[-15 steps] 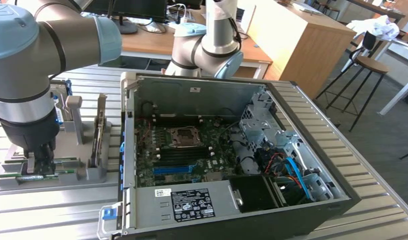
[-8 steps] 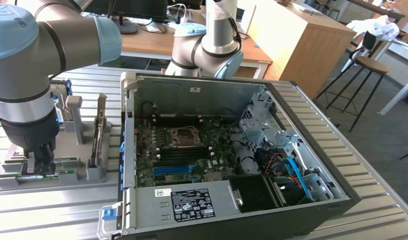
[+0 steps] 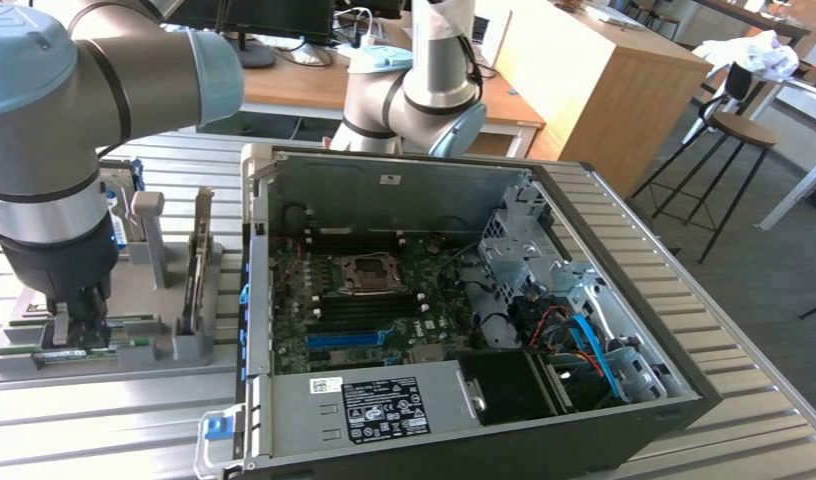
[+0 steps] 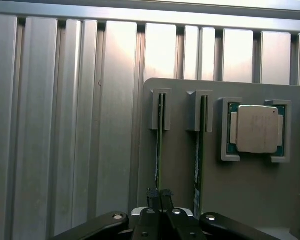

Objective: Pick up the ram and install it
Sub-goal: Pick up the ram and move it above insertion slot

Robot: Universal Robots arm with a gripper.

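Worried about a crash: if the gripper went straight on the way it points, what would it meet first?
The gripper is shut on the ram, so that stick comes first; just beyond lies the grey holder whose slot it stands in, though depth is unclear.

Slatted metal table (image 3: 115, 432), bearing grey parts holder (image 3: 203, 350), open computer case (image 3: 381, 205)
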